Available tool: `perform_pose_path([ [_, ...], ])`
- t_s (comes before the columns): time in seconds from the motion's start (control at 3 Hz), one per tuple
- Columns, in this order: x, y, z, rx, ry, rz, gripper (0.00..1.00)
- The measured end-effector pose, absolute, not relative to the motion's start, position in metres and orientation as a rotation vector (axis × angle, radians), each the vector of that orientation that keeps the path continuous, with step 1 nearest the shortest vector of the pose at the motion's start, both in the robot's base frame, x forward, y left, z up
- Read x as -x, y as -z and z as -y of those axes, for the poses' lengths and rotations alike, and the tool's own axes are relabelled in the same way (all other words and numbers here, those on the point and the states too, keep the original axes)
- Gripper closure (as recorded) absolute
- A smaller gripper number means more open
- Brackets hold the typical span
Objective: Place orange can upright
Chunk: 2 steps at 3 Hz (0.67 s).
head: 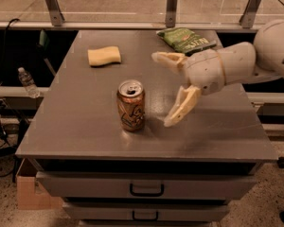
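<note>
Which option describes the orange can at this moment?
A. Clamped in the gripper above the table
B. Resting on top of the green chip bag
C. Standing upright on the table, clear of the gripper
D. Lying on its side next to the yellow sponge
C: the orange can stands on the table with its silver top up, and the gripper hangs open to its right without touching it.

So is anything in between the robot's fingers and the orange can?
No, nothing visible. The gripper is to the right of the orange can, fingers open and apart from it, with only bare table between them. The yellow sponge and green chip bag lie farther back.
</note>
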<state>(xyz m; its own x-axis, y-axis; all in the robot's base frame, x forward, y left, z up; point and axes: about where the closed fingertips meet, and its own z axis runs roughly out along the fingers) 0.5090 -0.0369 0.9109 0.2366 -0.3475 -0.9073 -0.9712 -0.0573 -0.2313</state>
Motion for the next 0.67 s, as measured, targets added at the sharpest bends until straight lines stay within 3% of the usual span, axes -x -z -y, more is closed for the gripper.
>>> perform_pose_path([
  [0.33, -0.550, -0.930, 0.112, 1.492, -0.710, -1.437, 0.00],
  [0.67, -0.559, -0.944, 0.132, 1.445, -0.668, -1.455, 0.00],
])
